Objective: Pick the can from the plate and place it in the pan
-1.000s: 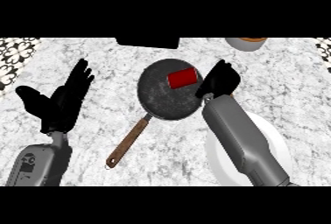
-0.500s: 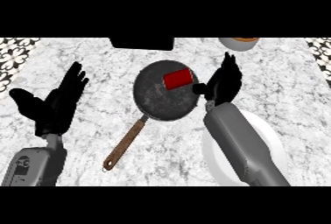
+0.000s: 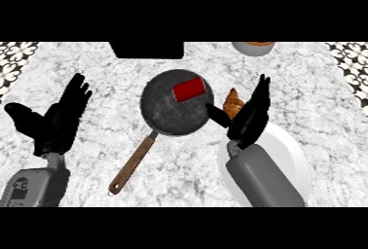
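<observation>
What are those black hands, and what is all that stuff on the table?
They belong to a robot. The picture is taken from its head, looking down at a marble counter. The left hand rests open at the side. The right hand is open too, fingers straight, next to a black pan with a brown handle. A red can lies in the pan. By the right hand sits a croissant, and under its arm a white plate. At the far edge stand a black box and a bowl. Neither hand holds anything.
</observation>
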